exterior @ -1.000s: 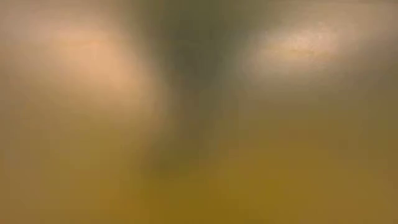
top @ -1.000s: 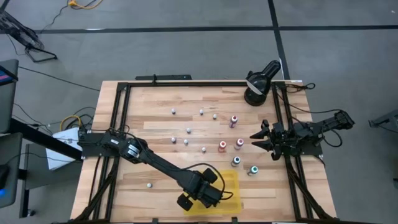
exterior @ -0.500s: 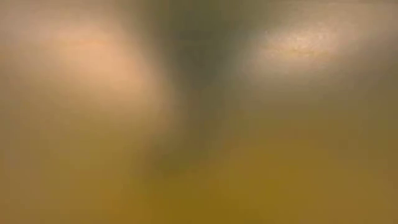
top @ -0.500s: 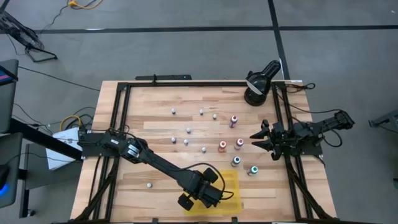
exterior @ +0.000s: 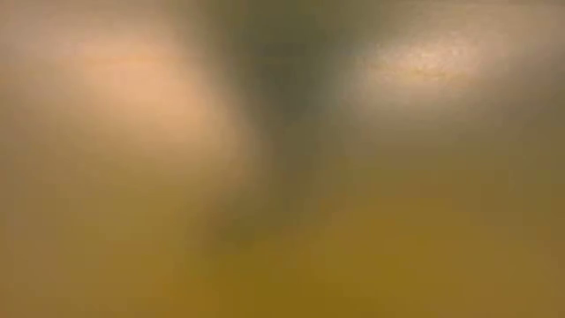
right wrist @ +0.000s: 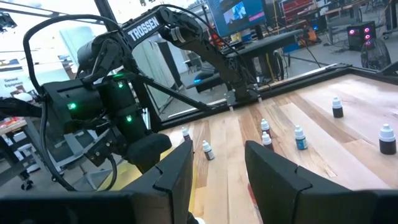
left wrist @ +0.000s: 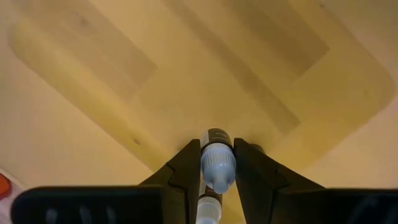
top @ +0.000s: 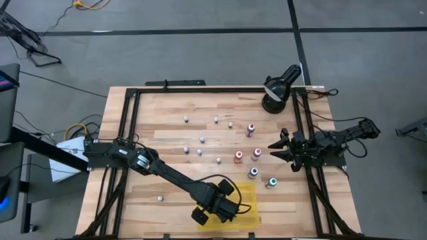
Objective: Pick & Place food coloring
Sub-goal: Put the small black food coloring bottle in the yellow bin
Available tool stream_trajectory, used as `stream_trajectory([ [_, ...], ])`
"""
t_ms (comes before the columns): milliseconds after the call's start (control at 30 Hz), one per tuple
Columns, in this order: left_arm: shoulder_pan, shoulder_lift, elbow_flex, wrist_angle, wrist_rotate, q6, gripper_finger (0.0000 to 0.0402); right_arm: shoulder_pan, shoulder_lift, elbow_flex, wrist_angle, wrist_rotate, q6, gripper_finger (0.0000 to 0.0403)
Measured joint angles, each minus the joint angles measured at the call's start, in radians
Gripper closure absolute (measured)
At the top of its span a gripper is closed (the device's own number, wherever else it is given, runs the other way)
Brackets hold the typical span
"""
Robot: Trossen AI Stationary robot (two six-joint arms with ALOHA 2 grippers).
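1. We see the left gripper [left wrist: 217, 171] right over the yellow tray [top: 248, 200], its fingers [left wrist: 186, 168] clamped on a white-capped food coloring bottle [left wrist: 217, 163].
2. We spot more small bottles [top: 218, 160] standing scattered on the wooden table [top: 167, 113], well beyond the tray.
3. We find the right gripper [top: 273, 148] hovering well apart from the tray, near the red-capped bottle [top: 257, 154], fingers [right wrist: 177, 171] apart and holding nothing.

1 tiny white-capped food coloring bottle [left wrist: 217, 163] stands upright, pinched over the yellow tray [left wrist: 186, 81]; other bottles [top: 219, 160] stand scattered mid-table, colored-capped ones right.
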Motion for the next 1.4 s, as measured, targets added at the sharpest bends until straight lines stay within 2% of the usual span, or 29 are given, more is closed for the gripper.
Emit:
stream_trajectory([
  [333, 0.0, 0.0, -0.034, 0.018, 0.034, -0.022, 0.0326, 0.0, 0.0, 0.0, 0.0, 0.0, 0.0, 0.0266],
  [500, -0.001, 0.0, -0.037, 0.03, -0.001, -0.023, 0.0326, 0.0, 0.0, 0.0, 0.0, 0.0, 0.0, 0.0264],
  [1000, 0.004, 0.028, -0.036, 0.073, 0.017, -0.02, 0.0326, 0.0, 0.0, 0.0, 0.0, 0.0, 0.0, 0.0265],
  [1400, 0.004, 0.028, -0.035, 0.036, 0.018, -0.016, 0.0326, 0.0, 0.0, 0.0, 0.0, 0.0, 0.0, 0.0266],
])
